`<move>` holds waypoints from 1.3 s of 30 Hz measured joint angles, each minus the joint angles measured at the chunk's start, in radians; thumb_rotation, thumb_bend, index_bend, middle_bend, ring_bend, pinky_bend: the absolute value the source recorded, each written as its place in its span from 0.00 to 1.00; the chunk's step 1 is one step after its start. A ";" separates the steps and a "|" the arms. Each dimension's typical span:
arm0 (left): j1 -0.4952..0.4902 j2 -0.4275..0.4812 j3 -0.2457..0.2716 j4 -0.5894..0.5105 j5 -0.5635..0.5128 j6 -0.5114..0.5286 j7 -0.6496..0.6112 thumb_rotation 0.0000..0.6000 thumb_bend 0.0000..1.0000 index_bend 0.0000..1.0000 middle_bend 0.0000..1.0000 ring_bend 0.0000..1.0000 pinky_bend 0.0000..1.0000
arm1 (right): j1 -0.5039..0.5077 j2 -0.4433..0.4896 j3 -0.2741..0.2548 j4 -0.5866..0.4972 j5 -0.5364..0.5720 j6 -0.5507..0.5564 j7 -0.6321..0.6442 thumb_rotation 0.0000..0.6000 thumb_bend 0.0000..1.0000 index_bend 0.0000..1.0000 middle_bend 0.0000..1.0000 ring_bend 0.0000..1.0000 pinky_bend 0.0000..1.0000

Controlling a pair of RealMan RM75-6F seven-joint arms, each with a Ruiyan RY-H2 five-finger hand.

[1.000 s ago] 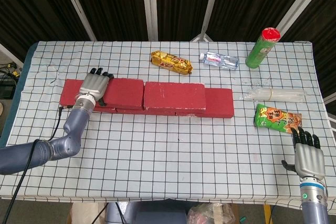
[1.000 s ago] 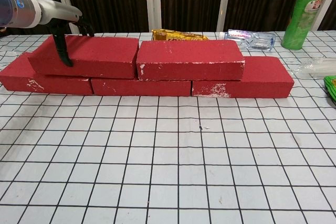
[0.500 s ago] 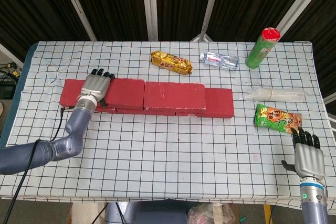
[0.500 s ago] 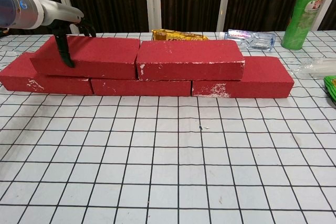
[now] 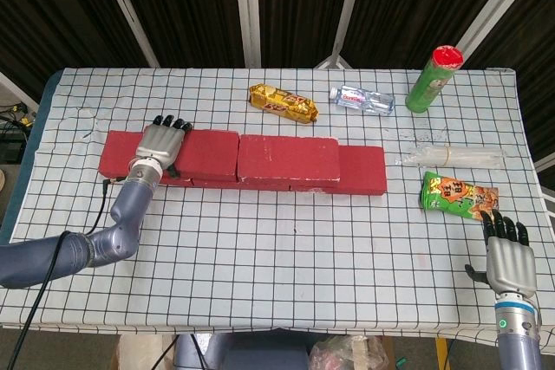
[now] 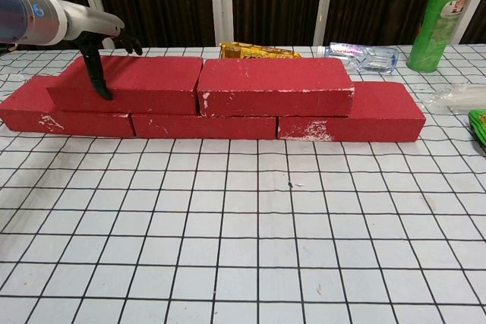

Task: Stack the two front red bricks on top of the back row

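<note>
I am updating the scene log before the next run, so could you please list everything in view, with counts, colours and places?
Red bricks: five; three in the bottom row, two stacked on top, left one, right one.
Table: one, white cloth with black grid.
Snack pack: one, yellow, back centre.
Water bottle: one, clear, lying beside the pack.
Canister: one, green with red lid, upright, back right.
Plastic wrapper: one, clear, right of the bricks.
Snack bag: one, green, near right edge.
Left hand: grips the left top brick.
Right hand: empty, at front right edge.
</note>
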 measured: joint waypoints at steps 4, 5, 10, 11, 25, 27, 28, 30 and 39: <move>-0.004 0.011 0.001 -0.014 -0.017 -0.006 0.010 1.00 0.00 0.02 0.00 0.00 0.01 | 0.000 0.001 0.001 -0.001 0.003 0.002 -0.001 1.00 0.23 0.00 0.00 0.00 0.00; -0.005 0.017 0.001 -0.021 -0.020 -0.008 0.013 1.00 0.00 0.01 0.00 0.00 0.01 | 0.000 0.000 0.001 0.000 0.003 0.002 -0.002 1.00 0.23 0.00 0.00 0.00 0.00; -0.013 0.086 -0.002 -0.109 -0.030 -0.006 0.022 1.00 0.00 0.00 0.00 0.00 0.00 | 0.002 -0.003 -0.001 0.001 0.004 -0.002 -0.007 1.00 0.23 0.00 0.00 0.00 0.00; -0.012 0.105 -0.005 -0.135 -0.025 -0.004 0.018 1.00 0.00 0.00 0.00 0.00 0.00 | 0.002 -0.003 -0.001 0.002 0.003 -0.002 -0.007 1.00 0.23 0.00 0.00 0.00 0.00; 0.308 0.377 0.023 -0.526 0.578 0.170 -0.251 1.00 0.00 0.02 0.00 0.00 0.01 | -0.004 -0.008 -0.017 0.005 -0.094 0.025 0.016 1.00 0.23 0.00 0.00 0.00 0.00; 0.378 0.386 0.049 -0.539 0.701 0.229 -0.293 1.00 0.00 0.04 0.00 0.00 0.01 | -0.007 -0.010 -0.023 0.008 -0.129 0.036 0.025 1.00 0.23 0.00 0.00 0.00 0.00; 0.425 0.388 0.069 -0.541 0.785 0.272 -0.322 1.00 0.00 0.05 0.00 0.00 0.01 | -0.009 -0.010 -0.026 0.009 -0.145 0.040 0.031 1.00 0.23 0.00 0.00 0.00 0.00; 0.500 0.389 0.101 -0.534 0.912 0.345 -0.368 1.00 0.00 0.05 0.00 0.00 0.01 | -0.014 -0.009 -0.034 0.010 -0.180 0.049 0.050 1.00 0.23 0.00 0.00 0.00 0.00; 0.855 0.345 0.254 -0.353 1.306 0.651 -0.688 1.00 0.00 0.05 0.00 0.00 0.01 | -0.032 0.015 -0.049 0.006 -0.250 0.060 0.112 1.00 0.23 0.00 0.00 0.00 0.00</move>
